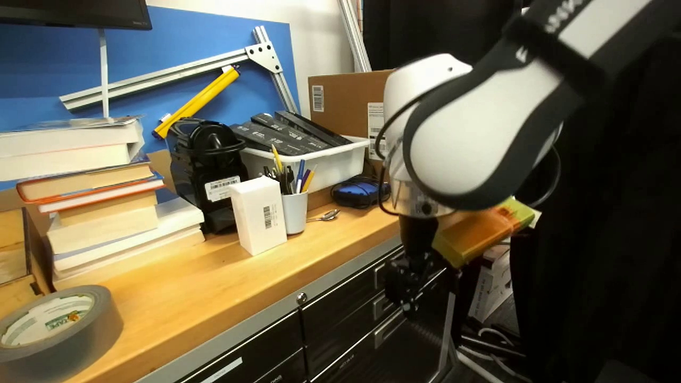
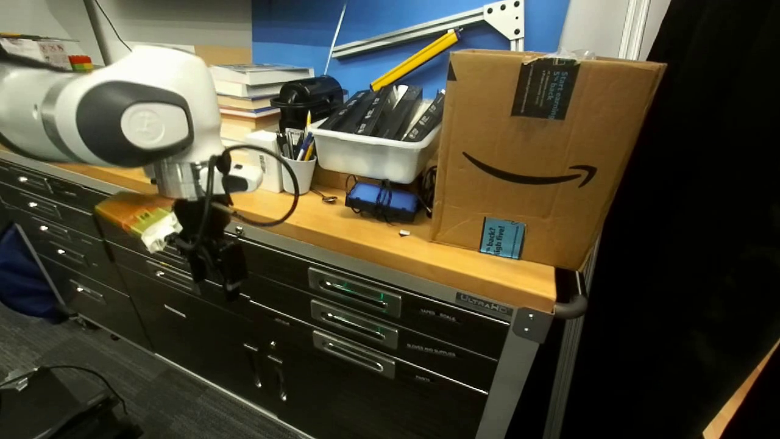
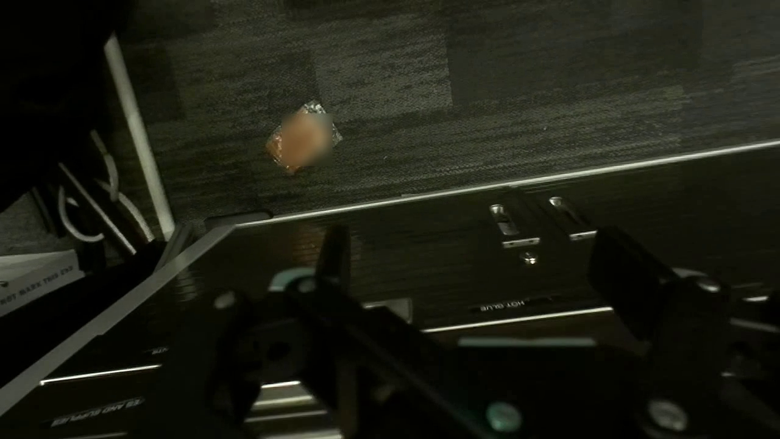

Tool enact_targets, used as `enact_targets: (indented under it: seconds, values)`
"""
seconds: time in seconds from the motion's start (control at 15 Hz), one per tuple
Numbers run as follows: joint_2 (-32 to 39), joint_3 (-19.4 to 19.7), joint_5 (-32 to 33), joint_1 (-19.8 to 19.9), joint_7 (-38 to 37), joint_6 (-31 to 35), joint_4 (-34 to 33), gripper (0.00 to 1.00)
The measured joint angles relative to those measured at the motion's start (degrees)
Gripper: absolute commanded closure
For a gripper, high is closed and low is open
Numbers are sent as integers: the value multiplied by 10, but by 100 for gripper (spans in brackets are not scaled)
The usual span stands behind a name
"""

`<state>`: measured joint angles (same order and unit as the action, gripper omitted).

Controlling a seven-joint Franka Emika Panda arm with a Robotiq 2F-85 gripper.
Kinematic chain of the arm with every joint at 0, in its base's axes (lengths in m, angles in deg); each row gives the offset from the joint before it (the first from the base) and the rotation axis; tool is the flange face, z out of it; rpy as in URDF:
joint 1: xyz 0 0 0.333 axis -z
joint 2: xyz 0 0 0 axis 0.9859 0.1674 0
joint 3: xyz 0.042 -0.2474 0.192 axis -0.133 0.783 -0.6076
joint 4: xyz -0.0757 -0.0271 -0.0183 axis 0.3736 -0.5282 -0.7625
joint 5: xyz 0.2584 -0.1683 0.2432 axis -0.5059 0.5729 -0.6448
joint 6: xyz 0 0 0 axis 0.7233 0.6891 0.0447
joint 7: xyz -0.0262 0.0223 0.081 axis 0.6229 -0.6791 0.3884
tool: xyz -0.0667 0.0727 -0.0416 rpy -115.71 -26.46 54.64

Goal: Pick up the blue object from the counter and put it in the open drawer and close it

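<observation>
The blue object (image 1: pixel 354 192) is a small blue box with a black cable wound round it. It lies on the wooden counter (image 1: pixel 213 287) in front of the white bin, and also shows in an exterior view (image 2: pixel 382 198). The black drawers (image 2: pixel 460 329) below the counter look shut; I see none standing open. My gripper (image 1: pixel 405 298) hangs in front of the cabinet, below the counter top and apart from the blue object. In the wrist view its fingers (image 3: pixel 472 250) stand wide apart with nothing between them, above the cabinet front. The blue object is out of the wrist view.
A white box (image 1: pixel 259 215) and a pen cup (image 1: pixel 295 211) stand near the blue object, with a spoon (image 1: pixel 325 215) between. A white bin (image 2: pixel 372 152) stands behind it and a tall cardboard box (image 2: pixel 536 158) beside it. Books and a tape roll (image 1: pixel 58 330) are further along.
</observation>
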<state>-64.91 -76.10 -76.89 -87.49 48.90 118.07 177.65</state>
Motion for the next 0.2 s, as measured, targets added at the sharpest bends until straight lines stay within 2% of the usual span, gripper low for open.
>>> enact_targets:
  seconds: [0.2]
  values:
    - [-68, 1, -57, 1, 22, -112, -55, 0]
